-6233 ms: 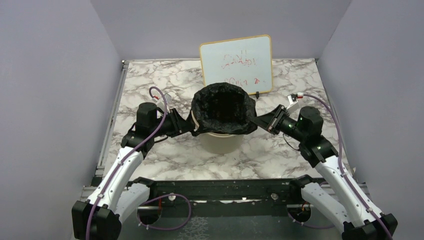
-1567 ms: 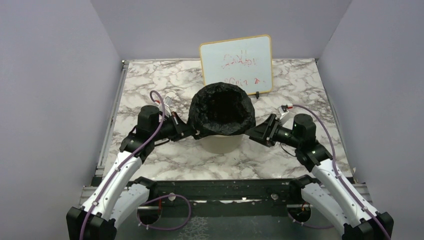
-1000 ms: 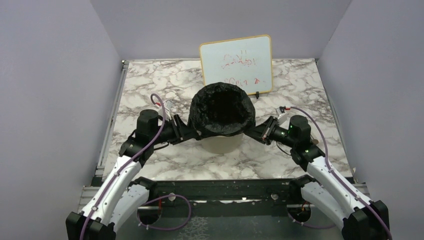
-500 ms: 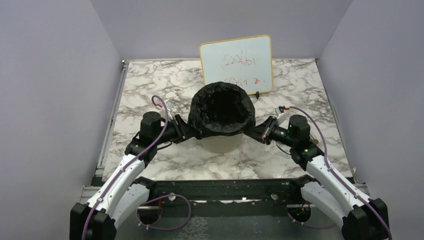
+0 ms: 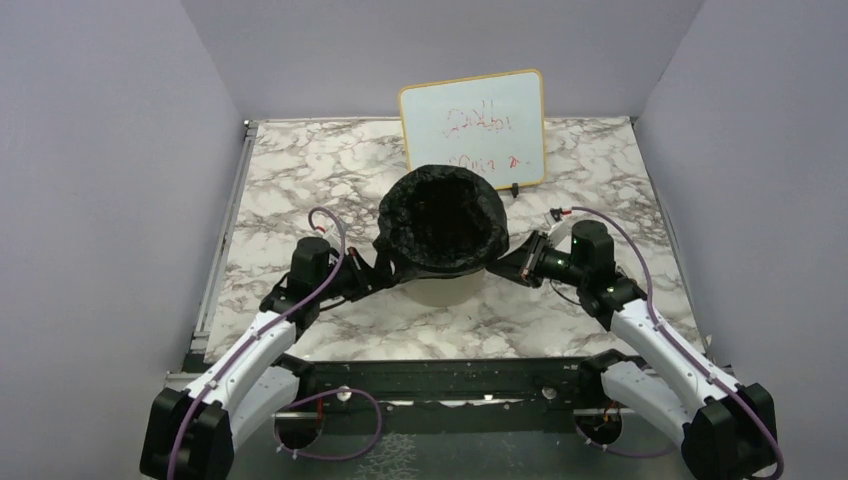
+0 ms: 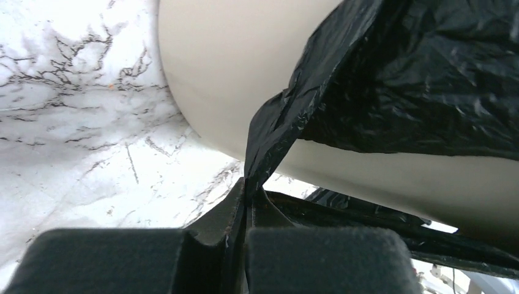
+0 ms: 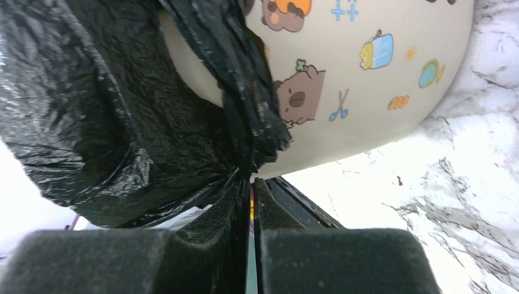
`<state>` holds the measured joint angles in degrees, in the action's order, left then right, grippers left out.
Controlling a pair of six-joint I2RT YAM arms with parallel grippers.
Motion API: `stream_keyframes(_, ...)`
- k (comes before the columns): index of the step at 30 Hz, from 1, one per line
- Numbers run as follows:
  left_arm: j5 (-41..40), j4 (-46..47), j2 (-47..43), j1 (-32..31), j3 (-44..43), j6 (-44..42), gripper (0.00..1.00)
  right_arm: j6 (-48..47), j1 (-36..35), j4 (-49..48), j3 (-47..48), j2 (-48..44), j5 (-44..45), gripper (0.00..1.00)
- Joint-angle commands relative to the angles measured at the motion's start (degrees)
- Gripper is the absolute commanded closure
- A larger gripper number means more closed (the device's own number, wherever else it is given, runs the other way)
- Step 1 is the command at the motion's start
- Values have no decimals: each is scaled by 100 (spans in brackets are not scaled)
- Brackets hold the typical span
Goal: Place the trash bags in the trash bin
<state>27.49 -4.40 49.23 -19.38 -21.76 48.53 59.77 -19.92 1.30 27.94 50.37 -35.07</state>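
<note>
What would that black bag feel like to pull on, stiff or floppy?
Probably floppy: the trash bag drapes in crinkled folds over the trash bin. Likely thin and light: it bunches into a narrow pleat in the left pincer. Its glossy surface may slip.

Whiteboard (image 5: 473,128) closes 12 o'clock, just behind the trash bin (image 5: 440,291). Left gripper (image 5: 383,268) at 8 and right gripper (image 5: 505,263) at 4 o'clock, clamped on the trash bag (image 5: 445,215), block its flanks. Marble table (image 5: 300,170) lies open at 10, 2 and 6 o'clock of the bin.
</note>
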Motion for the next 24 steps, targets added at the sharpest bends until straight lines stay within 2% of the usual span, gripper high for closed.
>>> stream_keyframes(1,-336,-174,328,-22,-16,-422,100,-602,-20,730,326,135,14,86)
stream_keyframes(3,-285,-210,435,-22,-111,-490,98,-781,-20,914,454,115,20,77)
stream_keyframes(7,-536,-614,155,-22,-434,-581,61,-1276,-20,1898,1102,-203,885,61)
stream_keyframes(8,-672,-814,62,-22,-538,-647,57,-1415,-14,2143,1244,-294,1113,59)
stream_keyframes(11,-952,-1316,-209,-22,-744,-766,53,-1669,-17,2775,1640,-493,1805,57)
stream_keyframes(15,-1211,-1745,-585,-22,-827,-651,50,-1796,-19,3116,1825,-759,2524,57)
stream_keyframes(19,-1593,-1975,-847,-14,-909,-635,42,-1837,-16,2960,1958,-672,3151,54)
stream_keyframes(21,-1616,-1995,-708,-5,-1031,-727,37,-1811,-13,2754,2043,-347,3202,54)
stream_keyframes(24,-1516,-1995,-312,33,-1297,-922,35,-1854,-8,2407,2248,279,2840,54)
